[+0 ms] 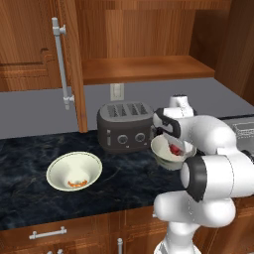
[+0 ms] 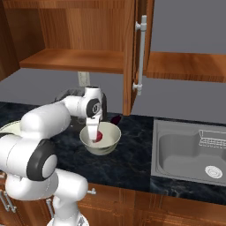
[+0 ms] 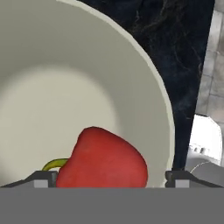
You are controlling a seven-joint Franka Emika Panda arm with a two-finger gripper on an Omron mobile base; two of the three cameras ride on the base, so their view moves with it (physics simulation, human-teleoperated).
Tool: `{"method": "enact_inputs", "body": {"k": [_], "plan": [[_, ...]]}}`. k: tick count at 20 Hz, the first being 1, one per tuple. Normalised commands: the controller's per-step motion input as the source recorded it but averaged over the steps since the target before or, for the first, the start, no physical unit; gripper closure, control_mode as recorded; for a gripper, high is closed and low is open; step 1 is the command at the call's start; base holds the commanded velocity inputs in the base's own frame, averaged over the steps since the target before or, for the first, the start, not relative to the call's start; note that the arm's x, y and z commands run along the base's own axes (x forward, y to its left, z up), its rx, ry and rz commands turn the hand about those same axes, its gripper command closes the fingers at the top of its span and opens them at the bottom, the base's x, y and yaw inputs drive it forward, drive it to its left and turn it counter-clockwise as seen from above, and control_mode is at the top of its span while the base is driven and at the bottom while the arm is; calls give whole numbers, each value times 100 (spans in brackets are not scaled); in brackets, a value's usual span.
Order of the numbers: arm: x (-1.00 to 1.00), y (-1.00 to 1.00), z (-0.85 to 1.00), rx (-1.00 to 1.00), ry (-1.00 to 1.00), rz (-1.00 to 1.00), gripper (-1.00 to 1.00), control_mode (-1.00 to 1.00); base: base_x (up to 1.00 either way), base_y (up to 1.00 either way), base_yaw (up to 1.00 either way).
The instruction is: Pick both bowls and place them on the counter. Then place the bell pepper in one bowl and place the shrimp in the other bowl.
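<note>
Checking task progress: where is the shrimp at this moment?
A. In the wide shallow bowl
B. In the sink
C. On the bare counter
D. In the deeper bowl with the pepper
A: an orange curl, the shrimp, lies inside the wide shallow bowl on the counter.

Even, soft rendered light fills all three views, bright enough that nothing sinks into darkness. The wooden cabinets glow warm, with a dimmer recess above the shelf. The black surface carries faint bluish veining and no hard glare. Shadows are weak: a soft shade inside the deeper bowl and under the toaster. Edges look slightly soft and pixelated. The bell pepper shows a mild gloss, very close and sharp.
</note>
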Motion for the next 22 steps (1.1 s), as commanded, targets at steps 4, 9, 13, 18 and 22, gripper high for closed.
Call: {"method": "enact_inputs", "body": {"k": [4, 9, 13, 18, 22], "plan": [[-6, 5, 52, -2, 0, -10, -100, -100, 0, 0, 0], [6, 2, 5, -1, 0, -7, -100, -100, 0, 0, 0], [16, -24, 0, 0, 3, -3, -100, -100, 0, 0, 0], [-11, -14, 15, 0, 1, -2, -100, -100, 0, 0, 0], [-81, 27, 44, 0, 0, 0, -100, -100, 0, 0, 0]]}}
